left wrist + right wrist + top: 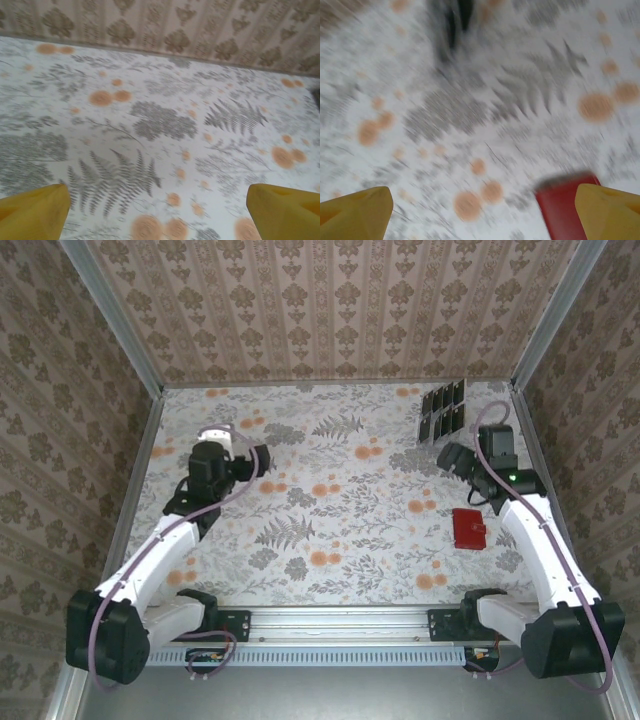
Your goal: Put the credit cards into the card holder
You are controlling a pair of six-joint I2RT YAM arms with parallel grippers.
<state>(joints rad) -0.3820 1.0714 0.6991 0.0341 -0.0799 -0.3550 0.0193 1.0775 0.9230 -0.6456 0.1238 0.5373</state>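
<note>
My table point(340, 570) wears a matt printed covering, smooth like cloth or paper; I cannot tell which. The walls point(340, 300) have a matt, wallpaper-like surface. The fingers point(35, 212) of my left end effector point(159, 215) and of my right end effector point(484, 215) look like matt yellow plastic. My arms point(160, 550) have smooth white shells and matt black housings. The card holder point(468, 529) is red with a soft, leather-like look. The credit cards point(443, 412) are black, faintly glossy. The rail point(340, 622) at the near edge is bare pale metal.

red card holder point(468, 528), black credit cards point(441, 413)
</note>
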